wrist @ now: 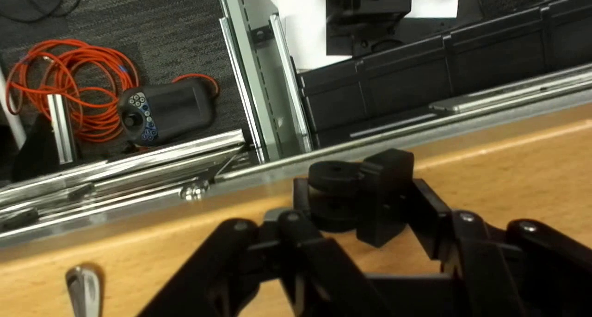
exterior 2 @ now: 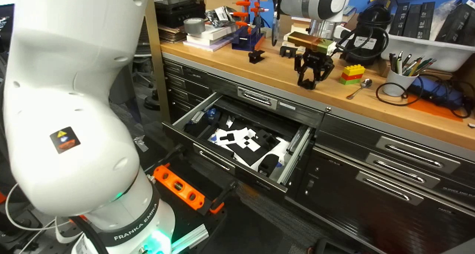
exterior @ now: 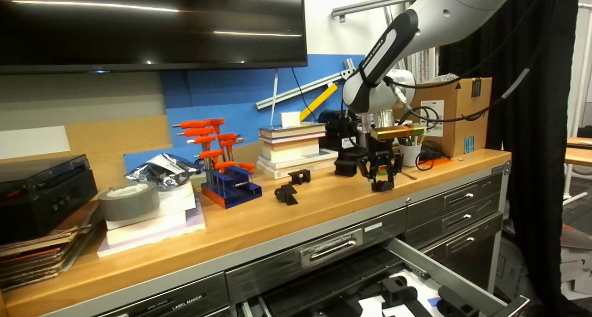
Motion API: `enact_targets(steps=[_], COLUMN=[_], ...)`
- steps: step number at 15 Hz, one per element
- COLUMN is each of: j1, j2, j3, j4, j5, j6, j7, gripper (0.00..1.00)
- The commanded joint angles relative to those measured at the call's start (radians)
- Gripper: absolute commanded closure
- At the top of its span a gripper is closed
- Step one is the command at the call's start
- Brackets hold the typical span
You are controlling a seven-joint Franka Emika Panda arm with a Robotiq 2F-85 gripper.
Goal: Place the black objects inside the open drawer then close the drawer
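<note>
Behind and above the open drawer (exterior 2: 214,158), the gripper (exterior: 382,183) has its fingers closed in on a small black piece (wrist: 379,192), held over the wooden worktop (exterior: 323,201); whether that piece touches it I cannot tell. Also behind the drawer sit a black piece with a round end (exterior: 286,195) and a bracket-shaped black piece (exterior: 305,174), slightly apart. Inside the drawer lie more black pieces (exterior 2: 268,164) and white sheets (exterior 2: 253,145). To the drawer's right, in an exterior view, toy bricks (exterior 2: 352,75) and a spoon (exterior 2: 366,83) rest on the worktop
</note>
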Motion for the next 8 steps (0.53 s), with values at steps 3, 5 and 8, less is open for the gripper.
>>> enact_targets(steps=[3, 5, 8], j1=[-0.006, 0.010, 0.032], j2=[-0.220, -0.265, -0.319], j3=[0.011, 0.012, 0.021], j4=[-0.352, -0.462, -0.634], j5=[0.081, 0.094, 0.103], j6=[0.158, 0.257, 0.418], j7=[-0.031, -0.012, 0.003], gripper=[0.70, 0.70, 0.70])
